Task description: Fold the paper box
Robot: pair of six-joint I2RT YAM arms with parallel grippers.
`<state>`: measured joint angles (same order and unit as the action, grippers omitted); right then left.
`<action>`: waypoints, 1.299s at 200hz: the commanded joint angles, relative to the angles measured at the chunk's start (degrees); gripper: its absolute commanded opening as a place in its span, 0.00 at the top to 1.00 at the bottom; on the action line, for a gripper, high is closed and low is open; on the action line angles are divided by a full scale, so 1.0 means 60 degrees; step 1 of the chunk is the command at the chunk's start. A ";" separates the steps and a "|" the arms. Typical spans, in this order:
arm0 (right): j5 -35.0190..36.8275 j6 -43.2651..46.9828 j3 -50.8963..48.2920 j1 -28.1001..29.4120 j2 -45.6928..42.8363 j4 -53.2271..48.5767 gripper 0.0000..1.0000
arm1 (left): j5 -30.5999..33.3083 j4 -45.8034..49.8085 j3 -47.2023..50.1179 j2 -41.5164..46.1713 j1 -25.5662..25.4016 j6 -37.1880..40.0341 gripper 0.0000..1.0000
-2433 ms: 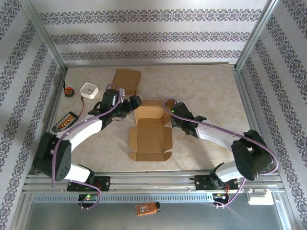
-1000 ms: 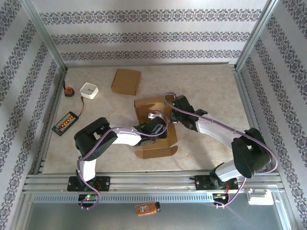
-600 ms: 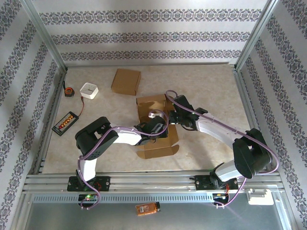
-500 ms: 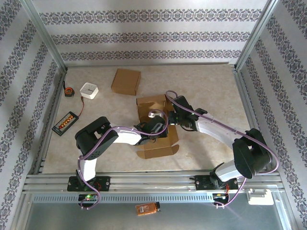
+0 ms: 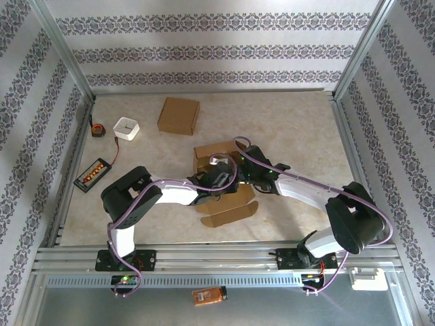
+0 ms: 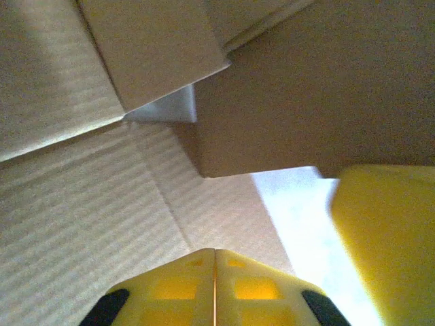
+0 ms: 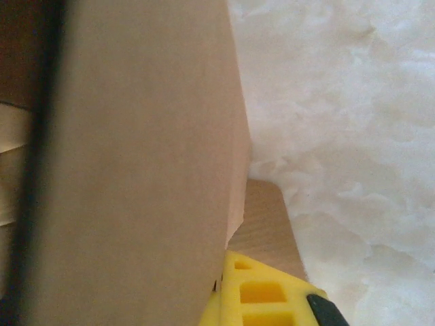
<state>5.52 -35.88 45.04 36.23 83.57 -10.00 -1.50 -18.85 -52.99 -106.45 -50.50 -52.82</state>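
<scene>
- You have no text, brand, number or sign to read anywhere in these views.
- The paper box (image 5: pixel 228 214) shows you only plain brown cardboard, both from above and close up in the wrist views.
- The second cardboard box (image 5: pixel 179 115) at the far side of the worktop is just as bare.
- The small orange item (image 5: pixel 208 295) below the near rail has dark marks on it, but they are too small for you to make out.
</scene>
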 commanded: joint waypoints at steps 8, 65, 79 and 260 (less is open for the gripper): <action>0.0134 -0.0087 -0.0262 0.0056 0.0284 -0.0468 0.95 | -0.0008 -0.0088 0.0517 0.1096 0.0006 -0.0297 0.84; 0.0155 -0.0026 -0.0067 0.0056 0.0281 -0.0541 0.95 | 0.0244 0.0597 0.1516 0.2870 -0.0872 -0.0939 0.78; 0.0174 -0.0023 -0.0044 0.0056 0.0286 -0.0556 0.95 | 0.0381 0.1385 0.1516 0.3730 -0.1054 -0.1191 0.75; -0.0528 0.0535 0.0533 0.0234 0.0604 -0.0758 0.95 | -0.0629 0.3252 0.0751 0.5608 0.2835 -0.1304 0.25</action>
<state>5.17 -34.13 47.33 36.91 85.56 -11.07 -1.04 8.95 -49.60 -69.89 -34.70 -60.51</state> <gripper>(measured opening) 0.059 0.806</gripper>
